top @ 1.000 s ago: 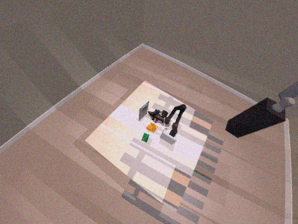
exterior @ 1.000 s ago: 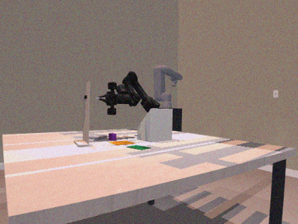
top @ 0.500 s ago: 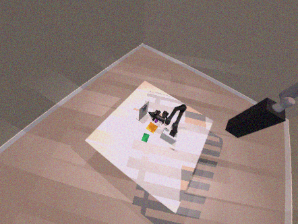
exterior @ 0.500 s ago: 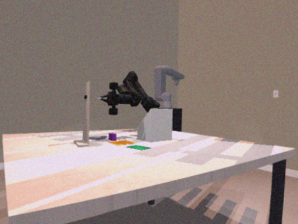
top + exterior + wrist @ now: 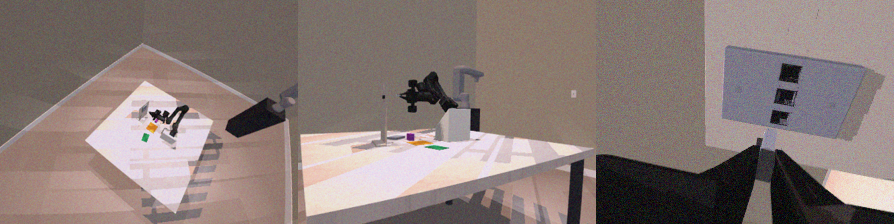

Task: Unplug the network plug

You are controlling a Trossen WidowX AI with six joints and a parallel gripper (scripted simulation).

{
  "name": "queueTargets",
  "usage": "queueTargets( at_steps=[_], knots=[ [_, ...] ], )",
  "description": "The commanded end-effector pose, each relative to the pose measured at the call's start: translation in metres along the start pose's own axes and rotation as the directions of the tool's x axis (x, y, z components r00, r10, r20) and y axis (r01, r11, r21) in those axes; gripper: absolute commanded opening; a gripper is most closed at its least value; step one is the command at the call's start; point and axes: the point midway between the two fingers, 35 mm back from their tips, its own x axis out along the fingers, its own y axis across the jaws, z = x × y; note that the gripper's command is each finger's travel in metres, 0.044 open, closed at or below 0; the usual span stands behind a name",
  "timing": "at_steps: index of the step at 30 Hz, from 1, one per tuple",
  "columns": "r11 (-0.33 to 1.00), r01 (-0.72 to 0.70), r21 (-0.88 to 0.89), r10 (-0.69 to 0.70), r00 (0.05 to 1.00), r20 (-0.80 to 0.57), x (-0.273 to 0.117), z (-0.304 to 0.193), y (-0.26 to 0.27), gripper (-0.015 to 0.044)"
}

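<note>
My gripper [image 5: 150,114] [image 5: 400,96] [image 5: 766,155] is shut on the pale network plug [image 5: 769,136], which sticks out beyond the fingertips. The plug is out of the panel, with a gap between them in the exterior view. The upright panel [image 5: 142,114] [image 5: 384,118] [image 5: 831,25] bears a blue-grey faceplate [image 5: 751,75] with three dark sockets, all showing no plug in the wrist view. An orange square [image 5: 152,127] [image 5: 420,143] and a smaller green patch [image 5: 145,137] [image 5: 437,147] lie flat on the table; which is the marked square I cannot tell. The gripper is high above the table.
A purple block [image 5: 156,120] [image 5: 410,137] stands on the table [image 5: 114,142] [image 5: 348,182] by the orange square, below the arm. A flat grey piece [image 5: 396,137] lies near the panel's foot. The arm's pale base block [image 5: 458,125] stands to the right in the exterior view.
</note>
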Motion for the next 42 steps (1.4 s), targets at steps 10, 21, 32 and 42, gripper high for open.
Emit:
queueTargets(
  at_steps=[10, 21, 32, 42],
  knots=[
    [1.0, -0.003, 0.008, 0.003, 1.0, 0.003, -0.008, -0.001, 0.027, 0.0],
    [1.0, -0.002, 0.01, 0.002, 1.0, 0.003, -0.018, -0.002, 0.045, 0.0],
    [0.979, 0.168, -0.112, -0.178, 0.98, -0.086, -0.009, -0.015, 0.005, 0.0],
    [0.907, 0.338, -0.25, -0.387, 0.904, -0.181, -0.011, -0.026, -0.045, 0.0]
  ],
)
